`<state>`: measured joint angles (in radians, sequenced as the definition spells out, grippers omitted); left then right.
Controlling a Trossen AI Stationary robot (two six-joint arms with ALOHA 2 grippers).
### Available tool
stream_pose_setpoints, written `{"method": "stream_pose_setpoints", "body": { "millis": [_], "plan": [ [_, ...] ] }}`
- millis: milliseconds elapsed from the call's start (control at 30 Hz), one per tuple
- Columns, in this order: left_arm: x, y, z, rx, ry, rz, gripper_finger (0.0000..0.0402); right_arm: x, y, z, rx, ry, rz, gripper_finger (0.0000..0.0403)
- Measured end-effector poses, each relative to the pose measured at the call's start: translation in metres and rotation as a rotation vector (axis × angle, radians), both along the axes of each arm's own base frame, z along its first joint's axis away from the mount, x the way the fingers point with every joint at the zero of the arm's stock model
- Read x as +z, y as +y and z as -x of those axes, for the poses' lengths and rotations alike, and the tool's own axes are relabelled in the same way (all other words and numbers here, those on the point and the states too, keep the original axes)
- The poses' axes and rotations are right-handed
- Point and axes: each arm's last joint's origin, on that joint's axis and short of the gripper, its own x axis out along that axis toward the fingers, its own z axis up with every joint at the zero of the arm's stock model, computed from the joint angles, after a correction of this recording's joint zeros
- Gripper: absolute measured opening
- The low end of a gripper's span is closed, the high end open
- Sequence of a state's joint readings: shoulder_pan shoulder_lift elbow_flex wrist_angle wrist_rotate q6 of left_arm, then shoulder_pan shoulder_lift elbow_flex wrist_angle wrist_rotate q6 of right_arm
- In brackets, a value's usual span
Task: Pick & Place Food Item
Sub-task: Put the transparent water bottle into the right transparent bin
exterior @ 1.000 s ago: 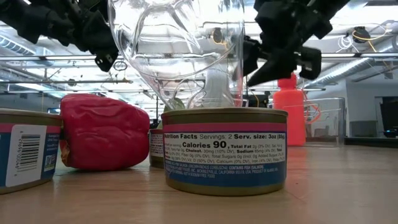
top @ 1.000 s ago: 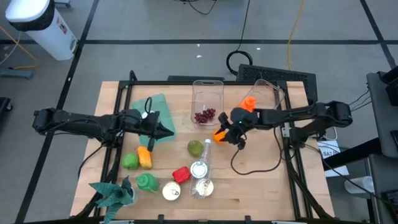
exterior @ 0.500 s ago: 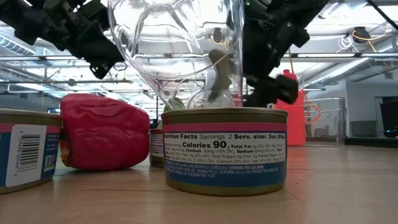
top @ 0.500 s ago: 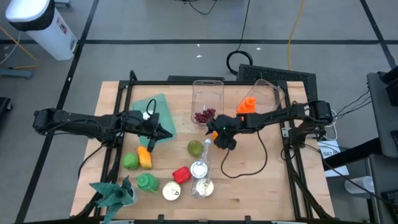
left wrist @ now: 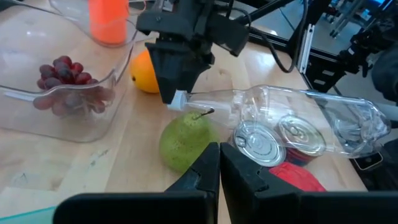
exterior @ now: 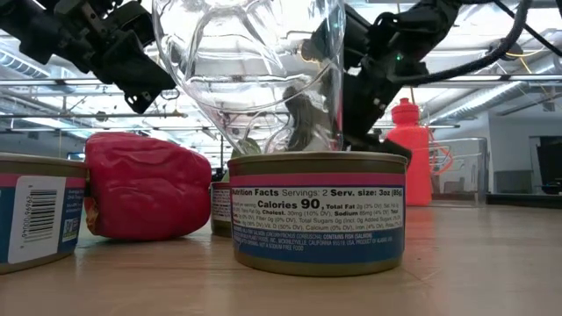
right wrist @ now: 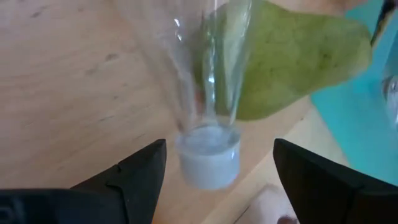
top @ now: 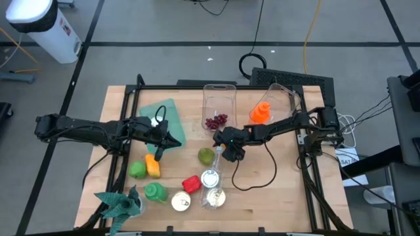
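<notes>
White bin (top: 41, 26) stood on floor beyond worktop's far-left corner. Black cable coil (top: 253, 63) lay past far edge. Dark mat (top: 298, 80) overhung far-right corner. Yellow cable (top: 308, 33) crossed floor.

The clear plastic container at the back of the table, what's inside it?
Inside the clear container lies a bunch of dark red grapes, piled at its near end. The rest looks bare; whether anything sits under the grapes cannot be seen.
</notes>
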<state>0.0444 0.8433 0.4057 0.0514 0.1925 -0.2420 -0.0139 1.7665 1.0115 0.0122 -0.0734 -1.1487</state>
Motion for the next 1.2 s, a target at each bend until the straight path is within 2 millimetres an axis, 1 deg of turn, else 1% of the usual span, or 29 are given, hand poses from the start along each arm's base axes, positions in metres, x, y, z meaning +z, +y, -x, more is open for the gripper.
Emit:
{"method": "stream_pose_setpoints", "body": {
  "millis": [133,267,367,433,667,700,900,1033,1133,1200],
  "plan": [
    [0.0,0.0,0.0,-0.001,-0.001,-0.002,0.0019,-0.008,0.0,-0.003,0.012,0.0,0.01,0.0283],
    [0.0,0.0,0.0,-0.002,-0.001,-0.005,0.0019,-0.009,0.0,-0.003,0.016,0.008,0.017,0.0272],
    [0.0,0.0,0.0,-0.004,-0.002,-0.011,0.0019,-0.009,0.0,-0.003,0.022,0.006,0.02,0.025],
    [0.0,0.0,0.0,-0.005,-0.002,-0.011,0.0019,-0.009,0.0,-0.003,0.024,0.005,0.022,0.0228],
    [0.0,0.0,0.0,-0.011,0.0,-0.027,0.0019,-0.009,0.001,-0.003,0.022,0.008,0.018,0.0126],
    [0.0,0.0,0.0,-0.012,0.0,-0.027,0.0019,-0.009,0.001,-0.003,0.016,0.009,0.014,0.012],
    [-0.001,0.0,0.0,-0.018,0.0,-0.044,0.0019,-0.008,0.0,-0.002,-0.076,0.017,0.08,0.012],
    [-0.001,0.0,0.001,-0.025,0.002,-0.06,0.0019,0.0,0.005,0.003,-0.107,0.029,0.152,0.012],
    [-0.001,-0.001,0.001,-0.037,0.004,-0.069,0.0019,0.019,0.011,0.012,-0.108,0.007,0.179,0.012],
    [-0.002,-0.001,0.001,-0.054,0.005,-0.074,0.0019,0.037,0.015,0.018,-0.106,-0.039,0.168,0.012]
  ]
}}
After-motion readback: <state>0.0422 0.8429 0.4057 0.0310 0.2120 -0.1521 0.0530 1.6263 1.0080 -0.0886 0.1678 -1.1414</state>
